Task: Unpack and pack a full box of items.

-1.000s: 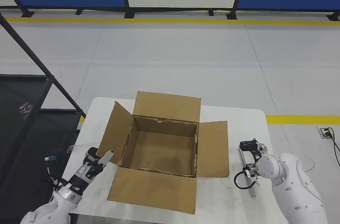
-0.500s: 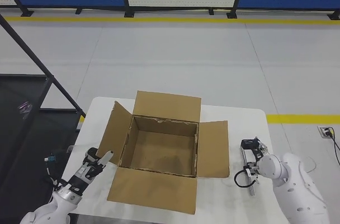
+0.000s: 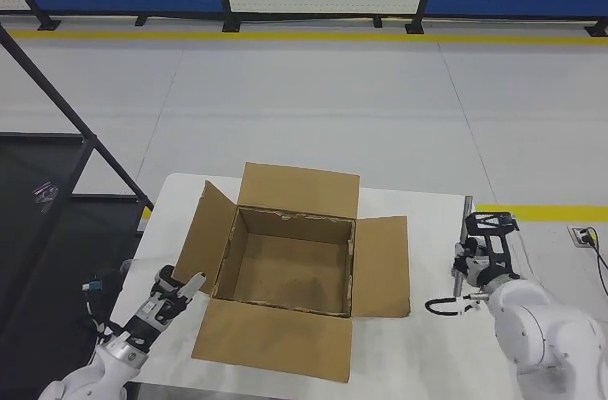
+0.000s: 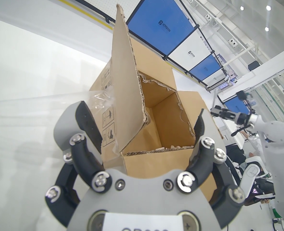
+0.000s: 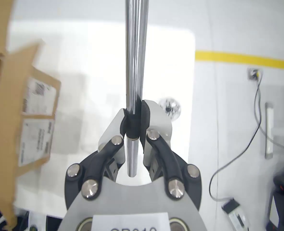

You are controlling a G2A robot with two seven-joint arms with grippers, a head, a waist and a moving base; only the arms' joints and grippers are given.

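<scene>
An open, empty cardboard box (image 3: pixel 289 265) stands in the middle of the white table (image 3: pixel 424 215) with all its flaps spread. My right gripper (image 3: pixel 471 256) is near the table's right edge, shut on a shiny metal rod (image 3: pixel 468 215) that it holds off the table. The right wrist view has the rod (image 5: pixel 134 37) clamped between the pads of the gripper (image 5: pixel 134 116), with the box (image 5: pixel 12 73) off to one side. My left gripper (image 3: pixel 184 285) is open beside the box's left flap. In the left wrist view this gripper (image 4: pixel 142 116) faces the flap and box (image 4: pixel 166 121) with nothing held.
A black metal frame (image 3: pixel 44 200) stands left of the table. On the floor to the right are a socket with a cable (image 3: pixel 582 237) and a yellow line (image 3: pixel 554 212). Bare tabletop lies between the box's right flap and a round shiny metal thing near the right edge.
My right gripper has lifted the rod off the table and swung it toward the right edge, so the rod now points away from me. The left gripper has barely shifted.
</scene>
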